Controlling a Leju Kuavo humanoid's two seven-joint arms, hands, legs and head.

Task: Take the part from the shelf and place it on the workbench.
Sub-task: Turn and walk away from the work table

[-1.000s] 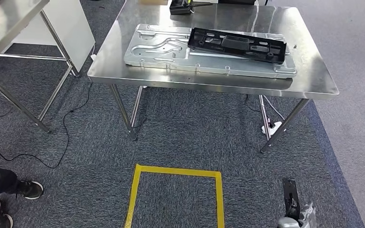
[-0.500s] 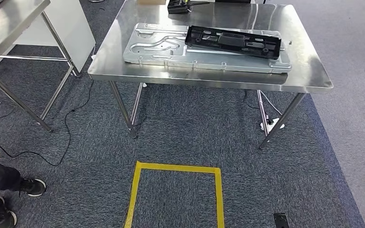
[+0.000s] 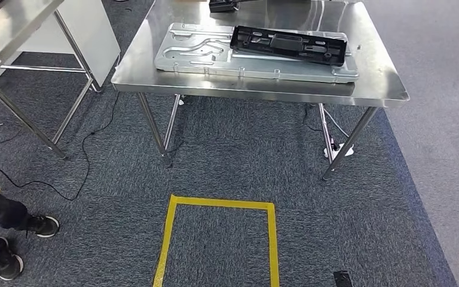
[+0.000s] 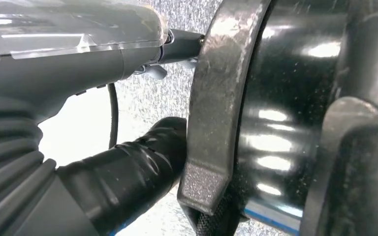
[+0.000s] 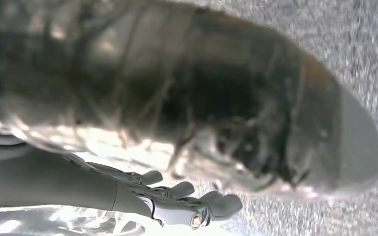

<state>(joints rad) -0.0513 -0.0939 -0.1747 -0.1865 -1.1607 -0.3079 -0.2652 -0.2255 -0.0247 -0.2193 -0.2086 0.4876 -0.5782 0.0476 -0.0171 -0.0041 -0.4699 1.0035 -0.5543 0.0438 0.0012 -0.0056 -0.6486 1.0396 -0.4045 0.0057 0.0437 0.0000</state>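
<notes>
Black plastic part lies flat atop a silver metal panel on the steel workbench, apparently delivered already, so the right hand hangs empty with fingers loosely apart; the left hand's state I cannot tell.

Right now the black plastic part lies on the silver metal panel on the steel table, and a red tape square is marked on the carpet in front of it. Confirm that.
Not quite: the tape square on the carpet is yellow, not red, as the head view shows. The rest holds: the black plastic part lies on the silver metal panel on the steel table.
</notes>
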